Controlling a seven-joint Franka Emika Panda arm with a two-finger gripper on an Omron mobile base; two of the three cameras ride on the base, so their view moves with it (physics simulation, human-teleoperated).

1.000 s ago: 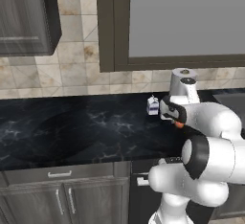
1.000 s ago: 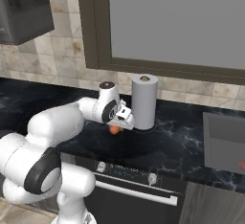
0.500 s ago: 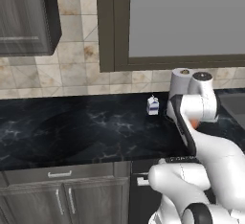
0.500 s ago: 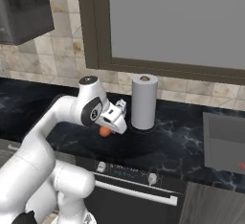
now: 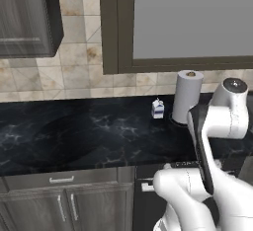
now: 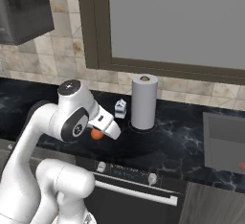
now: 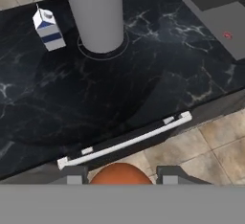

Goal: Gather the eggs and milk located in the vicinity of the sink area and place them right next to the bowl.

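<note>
The orange-brown egg (image 7: 120,173) sits between my fingertips (image 7: 74,174) at the bottom of the hand view; my gripper (image 7: 122,175) is shut on it. From the right base view, the egg (image 6: 97,134) hangs over the counter's front edge, under the gripper (image 6: 101,132). The milk (image 7: 49,29), a small white carton with a blue label, stands upright on the black counter, left of the paper-towel roll. The same carton shows as the milk (image 5: 157,109) and the milk (image 6: 120,108) from the base. The grey sink (image 6: 225,141) lies to the right, its corner (image 7: 215,7) ahead. The bowl is out of view.
A tall white paper-towel roll (image 6: 144,102) stands right beside the milk, roll (image 5: 188,96) near the back wall. Below the counter edge run an oven handle (image 7: 127,141) and a control panel with knobs (image 6: 127,173). Dark marble counter (image 5: 79,136) stretches left.
The arm has swung and folded upward. The hand with the egg has drifted left and back toward the counter's front edge, away from the roll. The grip on the egg is unchanged.
</note>
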